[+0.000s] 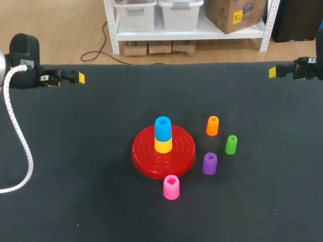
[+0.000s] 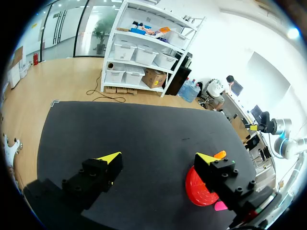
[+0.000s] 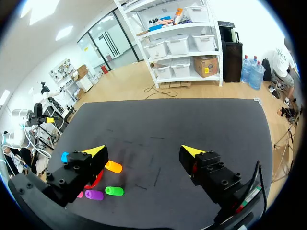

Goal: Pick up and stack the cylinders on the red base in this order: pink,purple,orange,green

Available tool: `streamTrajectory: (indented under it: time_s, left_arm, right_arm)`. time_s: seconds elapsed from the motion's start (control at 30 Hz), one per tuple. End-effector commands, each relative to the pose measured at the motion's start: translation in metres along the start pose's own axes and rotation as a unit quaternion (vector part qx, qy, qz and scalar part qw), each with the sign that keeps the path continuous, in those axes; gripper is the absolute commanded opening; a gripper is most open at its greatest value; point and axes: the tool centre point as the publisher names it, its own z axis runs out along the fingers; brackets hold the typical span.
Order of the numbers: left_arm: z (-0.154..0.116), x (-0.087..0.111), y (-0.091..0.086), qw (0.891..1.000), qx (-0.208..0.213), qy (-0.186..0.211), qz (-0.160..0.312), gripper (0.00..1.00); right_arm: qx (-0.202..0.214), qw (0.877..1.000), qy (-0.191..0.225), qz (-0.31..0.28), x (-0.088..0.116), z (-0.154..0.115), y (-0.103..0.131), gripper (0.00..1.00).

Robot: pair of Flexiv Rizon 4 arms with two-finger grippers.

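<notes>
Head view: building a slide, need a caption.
Red base bears blue atop yellow; pink, purple, orange, green cylinders stand beside it.

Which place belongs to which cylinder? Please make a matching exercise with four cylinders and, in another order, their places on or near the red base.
Things:
1. blue cylinder
2. yellow cylinder
3. pink cylinder
4. green cylinder

Places:
A. on the table, farther right than the orange cylinder and the purple cylinder
B. directly on the red base
C. on top of the yellow cylinder
D. on the table, by the base's rim nearest the head camera

Pairs: 1-C, 2-B, 3-D, 4-A
</notes>
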Motion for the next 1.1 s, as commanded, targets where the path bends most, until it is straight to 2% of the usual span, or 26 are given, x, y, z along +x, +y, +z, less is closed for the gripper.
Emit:
streamTrajectory:
  time_s: [0.03,0.1,0.17,0.2,0.23,0.27,0.3,0.43,0.5,0.57,0.7,0.73,0.83,0.9,1.03,1.1]
  left_arm:
    - [-0.005,-0.005,-0.012,0.998,0.023,-0.015,0.061,1.0]
    - [-0.011,-0.007,-0.021,0.991,0.063,-0.054,0.105,1.0]
    - [-0.015,-0.005,-0.029,0.981,0.103,-0.069,0.149,1.0]
    - [-0.017,-0.004,-0.034,0.974,0.12,-0.065,0.182,1.0]
    - [-0.019,-0.002,-0.04,0.962,0.137,-0.053,0.23,1.0]
    - [-0.02,0.001,-0.044,0.954,0.139,-0.036,0.263,1.0]
    - [-0.021,0.004,-0.047,0.951,0.144,-0.014,0.274,1.0]
    - [-0.026,0.02,-0.056,0.924,0.199,-0.002,0.328,1.0]
    - [-0.025,0.029,-0.059,0.912,0.203,0.02,0.356,1.0]
    - [-0.024,0.038,-0.058,0.903,0.221,0.031,0.366,1.0]
    - [-0.02,0.053,-0.064,0.879,0.251,0.049,0.403,1.0]
    - [-0.018,0.057,-0.066,0.873,0.246,0.048,0.419,1.0]
    - [-0.014,0.067,-0.072,0.855,0.279,0.056,0.434,1.0]
    - [-0.012,0.073,-0.075,0.843,0.282,0.066,0.453,1.0]
    - [-0.012,0.079,-0.08,0.828,0.31,0.073,0.462,1.0]
    - [-0.012,0.08,-0.08,0.827,0.314,0.072,0.462,1.0]
  right_arm:
    - [0.0,1.0,0.0,0.0,0.0,0.0,0.0,1.0]
    - [0.0,1.0,0.0,0.0,0.0,0.0,0.0,1.0]
    - [0.0,1.0,0.0,0.0,0.0,0.0,0.0,1.0]
    - [0.0,1.0,0.0,0.0,0.0,0.0,0.0,1.0]
    - [0.0,1.0,0.0,0.0,0.0,0.0,0.0,1.0]
    - [0.0,1.0,0.0,0.0,0.0,0.0,0.0,1.0]
    - [0.0,1.0,0.0,0.0,0.0,0.0,0.0,1.0]
    - [0.0,1.0,0.0,0.0,0.0,0.0,0.0,1.0]
    - [0.0,1.0,0.0,0.0,0.0,0.0,0.0,1.0]
    - [0.0,1.0,0.0,0.0,0.0,0.0,0.0,1.0]
    - [0.0,1.0,0.0,0.0,0.0,0.0,0.0,1.0]
    - [0.0,1.0,0.0,0.0,0.0,0.0,0.0,1.0]
    - [0.0,1.0,0.0,0.0,0.0,0.0,0.0,1.0]
    - [0.0,1.0,0.0,0.0,0.0,0.0,0.0,1.0]
    - [0.0,1.0,0.0,0.0,0.0,0.0,0.0,1.0]
    - [0.0,1.0,0.0,0.0,0.0,0.0,0.0,1.0]
